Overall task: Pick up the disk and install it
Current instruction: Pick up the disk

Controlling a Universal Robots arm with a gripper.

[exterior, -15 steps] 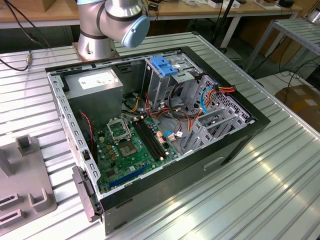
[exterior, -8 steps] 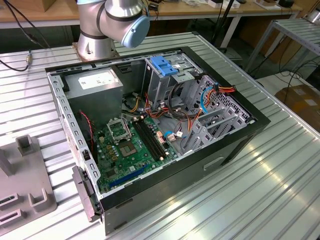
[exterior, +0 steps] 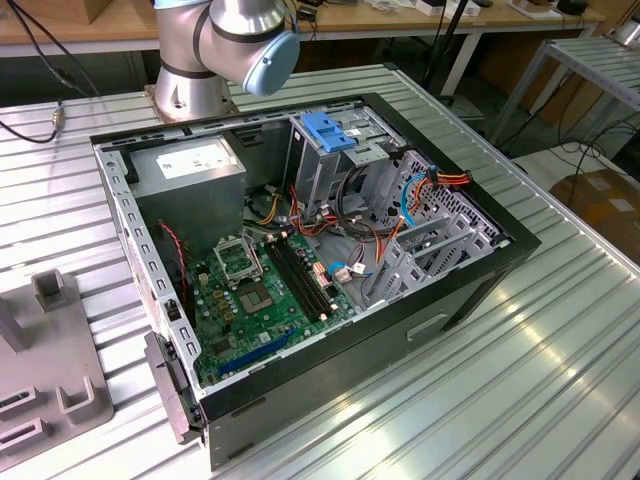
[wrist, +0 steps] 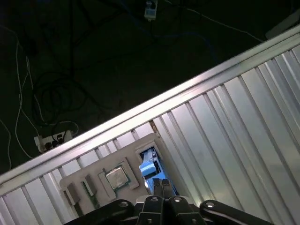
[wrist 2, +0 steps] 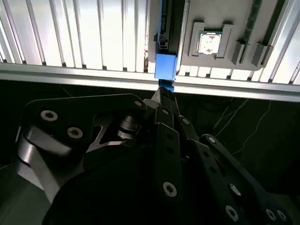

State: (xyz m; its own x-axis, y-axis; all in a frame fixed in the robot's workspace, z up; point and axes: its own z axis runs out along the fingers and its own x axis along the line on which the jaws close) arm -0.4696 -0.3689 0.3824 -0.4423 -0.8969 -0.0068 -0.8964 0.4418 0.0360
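gripper (wrist 2: 165,93) (wrist: 159,183): dark metal linkage fingers, drawn almost together, pinching the disk's blue end tab in both wrist views.
disk (wrist 2: 166,65) (wrist: 148,165): flat dark body in a glossy blue plastic bracket. It stands on edge at the plate, just beside the chip.
plate (wrist 2: 211,11): matte grey, with raised blocks and slots. It lies near the desk's rim.
chip (wrist 2: 209,43) (wrist: 117,178): square, shiny metal lid, seated in a frame on the plate.
desk (exterior: 520,350) (wrist 2: 70,33): ribbed bright aluminium with a straight rim and glare on the ribs.
case (exterior: 470,290): black sheet-metal box, lying open, green board inside.
room: bare ribbed desk on the exterior view's right of the case.
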